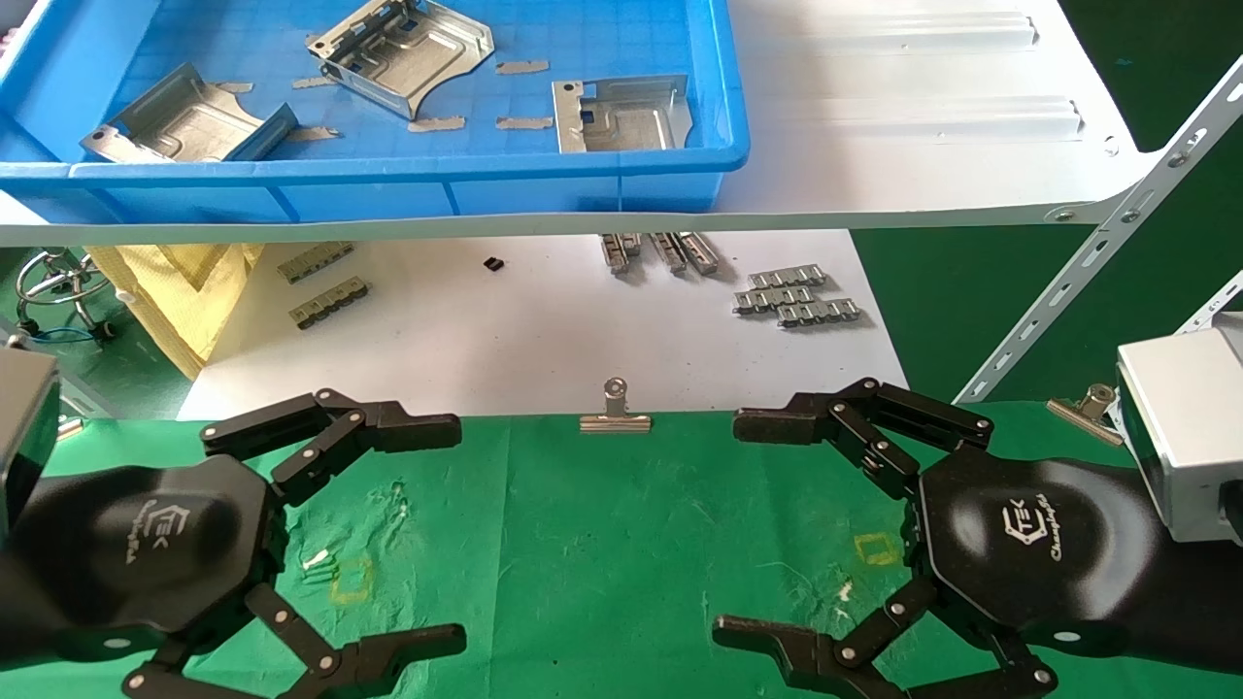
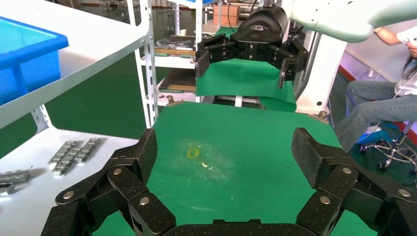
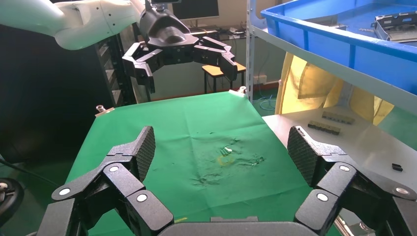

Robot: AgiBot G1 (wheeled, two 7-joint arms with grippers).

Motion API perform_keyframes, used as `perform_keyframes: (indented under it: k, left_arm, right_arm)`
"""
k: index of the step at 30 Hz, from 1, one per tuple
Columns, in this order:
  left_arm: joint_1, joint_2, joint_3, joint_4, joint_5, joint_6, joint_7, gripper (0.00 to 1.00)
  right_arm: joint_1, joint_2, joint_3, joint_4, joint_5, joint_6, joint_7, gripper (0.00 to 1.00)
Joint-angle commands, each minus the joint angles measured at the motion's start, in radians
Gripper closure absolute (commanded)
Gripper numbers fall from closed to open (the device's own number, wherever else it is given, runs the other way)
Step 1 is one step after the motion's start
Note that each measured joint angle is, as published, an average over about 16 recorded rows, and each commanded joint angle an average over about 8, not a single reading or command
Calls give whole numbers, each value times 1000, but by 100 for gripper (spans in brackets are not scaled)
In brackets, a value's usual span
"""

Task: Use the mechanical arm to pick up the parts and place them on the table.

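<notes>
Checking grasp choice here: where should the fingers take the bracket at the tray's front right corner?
Judging by its pose, that bracket lies flat, channels up, close to the blue tray front wall. Come from above and pinch across its raised left flange and opposite edge; the wall blocks a side approach.

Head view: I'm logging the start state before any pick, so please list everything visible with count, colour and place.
parts: three, silvery, in the blue tray.
blue tray: one, on the white shelf board.
clip strips: several small groups, grey, on the lower white surface.
binder clips: three, silver, on the cloth's far edge.
table: green cloth, two yellow square marks, no parts on it.
left tool: black, open, high over the cloth's left side.
right tool: black, open, high over the cloth's right side.
</notes>
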Motion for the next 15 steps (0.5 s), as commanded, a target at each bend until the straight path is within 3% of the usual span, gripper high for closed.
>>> perform_keyframes:
  k: [1, 3, 10, 11, 15]
  left_arm:
    - [0, 0, 0, 0, 0, 0, 0, 0]
    - [0, 0, 0, 0, 0, 0, 0, 0]
    - [0, 0, 0, 0, 0, 0, 0, 0]
    - [0, 0, 0, 0, 0, 0, 0, 0]
    - [0, 0, 0, 0, 0, 0, 0, 0]
  right_arm:
    - [0, 0, 0, 0, 0, 0, 0, 0]
    - [0, 0, 0, 0, 0, 0, 0, 5]
    - [0, 0, 0, 0, 0, 0, 0, 92]
    - [0, 0, 0, 0, 0, 0, 0, 100]
    - [0, 0, 0, 0, 0, 0, 0, 100]
